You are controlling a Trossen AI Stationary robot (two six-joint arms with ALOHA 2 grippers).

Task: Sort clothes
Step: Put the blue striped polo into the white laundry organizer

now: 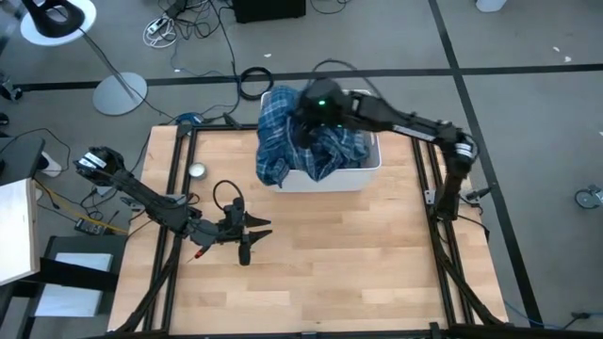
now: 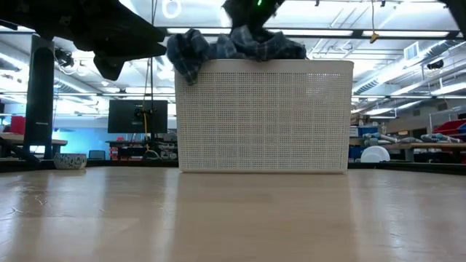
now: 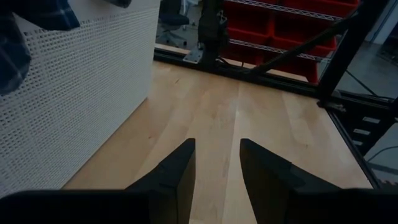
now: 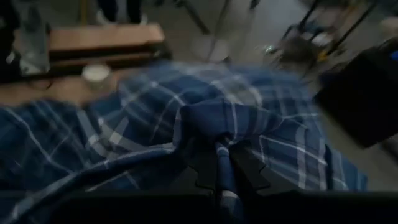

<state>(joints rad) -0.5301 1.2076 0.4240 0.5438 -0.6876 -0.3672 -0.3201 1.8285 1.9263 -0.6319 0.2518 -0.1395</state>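
Blue-and-white plaid shirts (image 1: 301, 141) are heaped in the white perforated bin (image 1: 367, 174) at the table's far middle. One part hangs over the bin's left wall (image 1: 268, 169). In the low view the plaid shirts (image 2: 218, 45) rise above the bin's rim (image 2: 262, 65). My right gripper (image 1: 316, 111) is over the heap, shut on plaid cloth (image 4: 236, 124). My left gripper (image 1: 262, 228) is open and empty, held well above the table left of the middle, and points toward the right edge. The turquoise, navy and grey garments do not plainly show. My right gripper pinches a raised fold of the plaid cloth (image 4: 219, 152) between its two fingers, coming from above over the bin. The cloth bunches up at the fingers and spreads away over the heap. One layer or several, I cannot tell.
A small round bowl (image 1: 196, 170) stands on the table left of the bin; it also shows in the low view (image 2: 70, 161). Black frame rails (image 1: 177, 179) run along the table's left and right sides. Bare wood (image 1: 358, 254) lies in front of the bin.
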